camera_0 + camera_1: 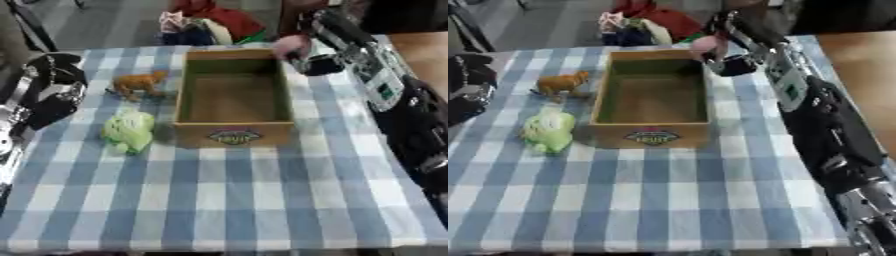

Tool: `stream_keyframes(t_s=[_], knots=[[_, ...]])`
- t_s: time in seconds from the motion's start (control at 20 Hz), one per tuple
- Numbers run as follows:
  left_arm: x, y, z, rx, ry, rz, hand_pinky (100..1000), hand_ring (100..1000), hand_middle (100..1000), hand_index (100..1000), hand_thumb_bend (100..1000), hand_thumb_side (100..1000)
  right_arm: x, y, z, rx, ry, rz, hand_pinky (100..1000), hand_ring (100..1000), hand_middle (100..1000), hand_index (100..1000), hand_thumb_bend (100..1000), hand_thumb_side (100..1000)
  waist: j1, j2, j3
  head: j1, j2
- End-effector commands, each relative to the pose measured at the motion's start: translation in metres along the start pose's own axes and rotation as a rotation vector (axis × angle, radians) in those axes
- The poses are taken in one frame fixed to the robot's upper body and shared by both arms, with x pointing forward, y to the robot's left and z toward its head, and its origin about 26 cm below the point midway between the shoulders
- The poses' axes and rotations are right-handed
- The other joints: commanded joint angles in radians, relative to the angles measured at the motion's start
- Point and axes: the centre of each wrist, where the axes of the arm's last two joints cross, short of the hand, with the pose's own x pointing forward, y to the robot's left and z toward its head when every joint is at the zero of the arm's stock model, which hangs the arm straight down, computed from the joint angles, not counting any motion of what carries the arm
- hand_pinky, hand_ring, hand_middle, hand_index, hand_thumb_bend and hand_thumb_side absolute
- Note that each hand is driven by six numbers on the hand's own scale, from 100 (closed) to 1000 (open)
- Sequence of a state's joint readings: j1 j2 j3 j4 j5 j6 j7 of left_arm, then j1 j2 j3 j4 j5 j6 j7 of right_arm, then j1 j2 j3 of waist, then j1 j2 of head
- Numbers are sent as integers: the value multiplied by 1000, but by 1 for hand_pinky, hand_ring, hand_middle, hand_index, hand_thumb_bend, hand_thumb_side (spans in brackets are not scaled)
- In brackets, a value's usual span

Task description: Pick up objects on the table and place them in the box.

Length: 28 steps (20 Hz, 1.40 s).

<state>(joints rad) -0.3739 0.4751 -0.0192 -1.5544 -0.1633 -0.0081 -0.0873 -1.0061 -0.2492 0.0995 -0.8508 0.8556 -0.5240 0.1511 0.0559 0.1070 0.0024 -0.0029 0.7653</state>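
Observation:
An open cardboard box stands in the middle of the checked table and looks empty inside. My right hand is at the box's far right corner, curled round a pink object held just above the rim. A brown toy animal stands left of the box. A green plush toy lies nearer, by the box's front left corner. My left hand is held above the table's left edge, away from both toys; its fingers look relaxed.
A pile of coloured cloth items lies on the floor beyond the table's far edge. A wooden surface adjoins the table on the right. The blue-and-white tablecloth stretches toward me in front of the box.

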Motion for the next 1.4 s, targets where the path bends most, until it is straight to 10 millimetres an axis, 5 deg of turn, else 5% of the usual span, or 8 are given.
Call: stream_keyframes(t_s=[0.05, 0.35, 0.4, 0.5, 0.9, 1.1, 1.35, 1.4], knots=[[9, 11, -5, 11, -35, -20, 757, 621, 594, 787, 100, 327, 13, -7, -17, 28, -67, 37, 785, 784, 705, 473, 100, 100, -1, -17, 5, -9, 5], [10, 10, -5, 7, -37, -18, 757, 621, 594, 787, 100, 328, 21, 8, -25, 83, -128, 58, 786, 785, 707, 476, 100, 100, -1, -17, 9, -14, 3], [10, 10, -5, 6, -38, -17, 757, 621, 594, 787, 100, 327, 23, 10, -27, 91, -140, 64, 796, 799, 743, 749, 100, 100, 0, -16, 12, -16, 1], [10, 9, -6, 3, -38, -18, 757, 621, 594, 787, 100, 327, 31, 20, -31, 122, -173, 72, 803, 814, 784, 919, 133, 228, 1, -15, 12, -16, -2], [6, 12, -3, 13, -21, -28, 757, 621, 594, 786, 100, 325, 20, 7, -18, 1, -99, 101, 797, 814, 826, 995, 259, 456, 1, -16, -5, -4, -5], [2, 14, -2, 4, -7, -55, 758, 623, 597, 787, 100, 318, 8, -2, -3, -74, -55, 86, 791, 802, 798, 970, 131, 299, 2, -18, -15, 7, -4], [0, 14, -1, -1, -3, -71, 758, 623, 597, 787, 100, 318, 5, -6, 2, -88, -49, 63, 791, 802, 798, 970, 131, 299, 1, -19, -17, 8, -4], [0, 14, -1, -4, -6, -73, 766, 650, 598, 772, 100, 318, 4, -6, 2, -89, -45, 60, 788, 795, 782, 957, 100, 100, 2, -19, -17, 9, -4]])
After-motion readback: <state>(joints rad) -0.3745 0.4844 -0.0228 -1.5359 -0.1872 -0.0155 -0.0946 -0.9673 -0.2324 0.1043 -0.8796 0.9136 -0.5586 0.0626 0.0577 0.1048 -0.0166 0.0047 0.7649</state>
